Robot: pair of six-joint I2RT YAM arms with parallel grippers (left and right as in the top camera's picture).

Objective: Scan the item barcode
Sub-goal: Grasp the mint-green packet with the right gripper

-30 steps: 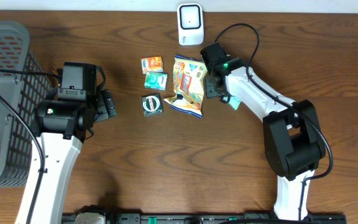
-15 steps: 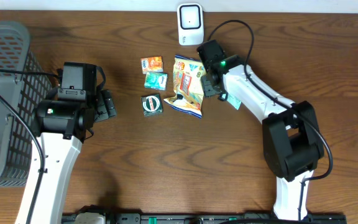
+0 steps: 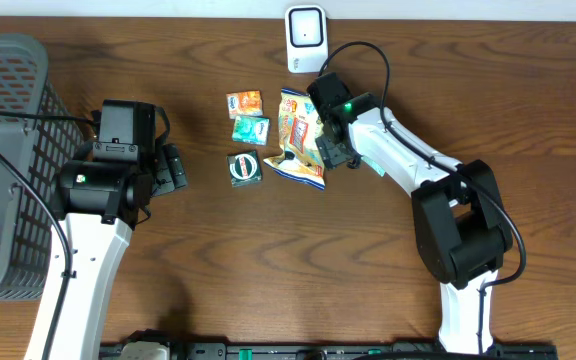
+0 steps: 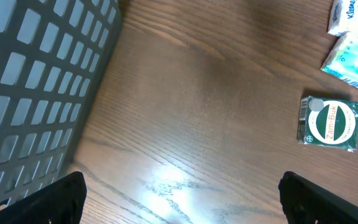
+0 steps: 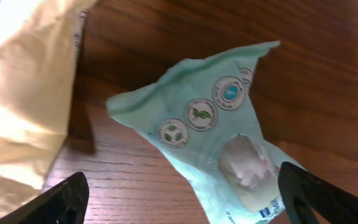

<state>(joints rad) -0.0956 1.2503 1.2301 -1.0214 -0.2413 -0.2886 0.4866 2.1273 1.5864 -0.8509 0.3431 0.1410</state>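
The white barcode scanner stands at the table's far edge. Below it lie a yellow snack bag, an orange packet, a teal packet and a green Zam-Buk tin. A mint-green wipes packet lies flat on the wood, partly under my right arm. My right gripper hovers open at the yellow bag's right edge, the mint packet between and ahead of its fingers, untouched. My left gripper is open over bare wood, left of the tin.
A grey mesh basket fills the left side and shows beside the left gripper. Two small packets sit at the top right of the left wrist view. A black rail runs along the front edge.
My right gripper has opened wider and shifted left toward the yellow bag. The mint packet stays on the table. The left arm has not moved.
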